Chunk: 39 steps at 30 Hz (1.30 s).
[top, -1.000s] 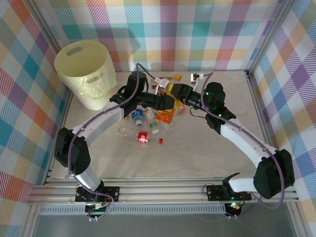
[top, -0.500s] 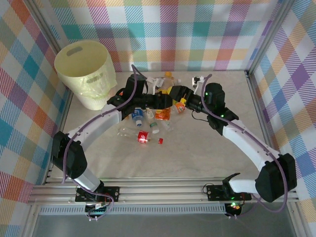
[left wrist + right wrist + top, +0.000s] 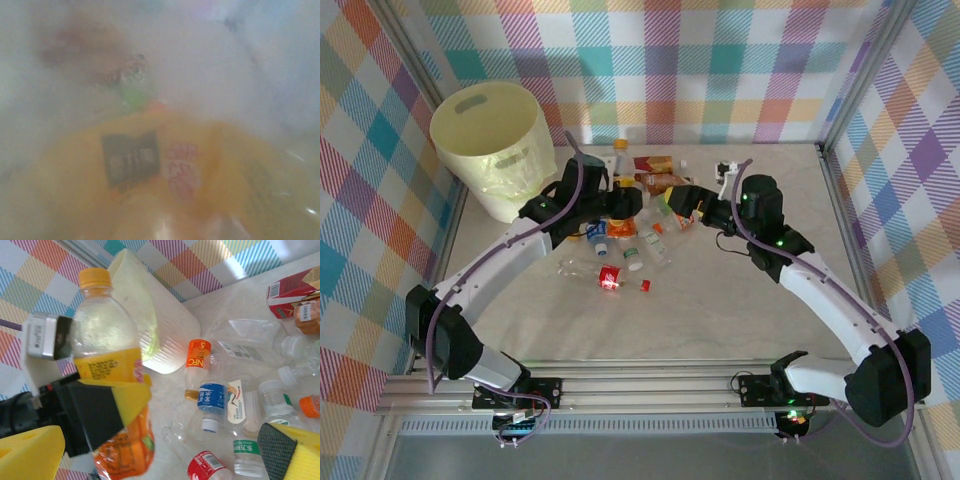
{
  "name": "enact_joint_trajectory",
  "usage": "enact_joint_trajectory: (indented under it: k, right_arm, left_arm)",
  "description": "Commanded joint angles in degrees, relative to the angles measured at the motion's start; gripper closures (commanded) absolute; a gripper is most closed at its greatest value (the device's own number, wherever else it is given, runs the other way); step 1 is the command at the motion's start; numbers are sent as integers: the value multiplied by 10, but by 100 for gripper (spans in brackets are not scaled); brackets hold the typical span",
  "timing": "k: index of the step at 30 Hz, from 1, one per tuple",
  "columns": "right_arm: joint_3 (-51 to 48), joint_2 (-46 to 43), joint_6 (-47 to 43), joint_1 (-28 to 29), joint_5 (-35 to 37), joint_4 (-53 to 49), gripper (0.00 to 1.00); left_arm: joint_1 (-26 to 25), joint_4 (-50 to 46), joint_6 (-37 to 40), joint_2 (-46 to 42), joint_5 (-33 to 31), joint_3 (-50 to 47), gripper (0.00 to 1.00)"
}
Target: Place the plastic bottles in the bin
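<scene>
- Checked pastel walls on three sides; pale tabletop (image 3: 720,310) below them.
- Bin (image 3: 485,125): upper left of the overhead view, upright, mouth open.
- Left pincer (image 3: 620,198): centre of the overhead view, just right of the bin. It pinches an orange-capped bottle (image 3: 105,335) across its yellow label. In the right wrist view the bottle stands cap up, off the tabletop, with the bin wall behind it.
- Left wrist view: blurred yellow label hard against the lens, consistent with a bottle in the grip.
- Right pincer (image 3: 160,452): jaws spread wide, nothing between them. It hangs over the loose bottles (image 3: 635,240), which lie on their sides mid-frame.
- Step in hand (judged): carrying one bottle to the bin; bottle lifted, not yet over the rim.
- Next move (judged): swing the left arm up and left until the bottle clears the rim, then let go over the mouth. Rim is tall, so a low pass risks knocking it.
- Remaining: many bottles on the tabletop; task far from complete.
</scene>
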Motion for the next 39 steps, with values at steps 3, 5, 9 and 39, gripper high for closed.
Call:
enact_joint_trajectory:
  k: [3, 5, 9, 39]
  right_arm:
    - [-4, -5, -59, 3, 0, -15, 0]
    - [-2, -3, -79, 4, 4, -26, 0]
    - [3, 1, -98, 3, 37, -49, 0]
    - [11, -27, -59, 3, 59, -77, 0]
  left_arm:
    - [-2, -55, 55, -38, -163, 29, 49]
    - [-1, -61, 73, -49, -213, 32, 49]
    - [-1, -73, 122, -65, -347, 58, 49]
    - [349, 141, 214, 235, -422, 385, 44]
